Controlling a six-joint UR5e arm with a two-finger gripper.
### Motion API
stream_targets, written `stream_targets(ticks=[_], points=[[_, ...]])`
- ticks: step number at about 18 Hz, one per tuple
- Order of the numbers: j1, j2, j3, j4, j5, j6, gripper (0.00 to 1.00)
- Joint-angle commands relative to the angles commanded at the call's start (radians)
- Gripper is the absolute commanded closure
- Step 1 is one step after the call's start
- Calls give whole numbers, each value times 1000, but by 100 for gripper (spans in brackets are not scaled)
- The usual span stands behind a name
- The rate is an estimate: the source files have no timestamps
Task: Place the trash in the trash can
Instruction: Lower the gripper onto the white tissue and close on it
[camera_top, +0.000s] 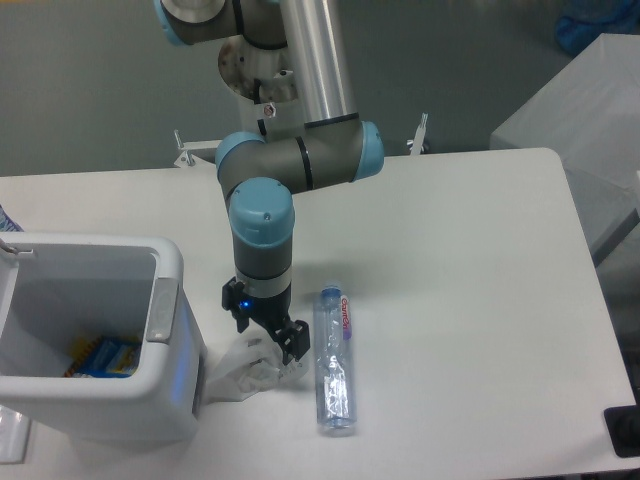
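Gripper (283, 346) sits low over the table (470, 300), fingertips just above the crumpled white-and-clear wrapper (245, 370). Fingers look dark and spread apart, hanging just over the wrapper, not clamping it.

Arm (300, 160) comes down from the top of the view: silver upper tube, blue-capped elbow joints, then the wrist pointing nearly straight down with a slight tilt toward the bottle. Small blue light glows on the wrist.

Wrapper lies on the table just beside the trash can (165, 310), against its right wall near the bottom corner. Crushed clear bottle (334, 365) lies flat just right of the gripper, lengthwise toward the camera, blue cap at the far end, red lettering on the label. It's close to the fingers, not clearly touching.

Trash can is cut off at the left edge; grey tab on its right rim. Something blue and yellow lies inside at the bottom, too small to identify. Arm base is out of frame.
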Motion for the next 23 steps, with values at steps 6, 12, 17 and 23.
stream_targets(ticks=[6,12,17,23], points=[[0,5,2,-2,8,-8,84],[2,12,5,-3,11,-8,100],[8,37,6,-3,5,-8,100],[12,78,-8,-6,3,-14,100]])
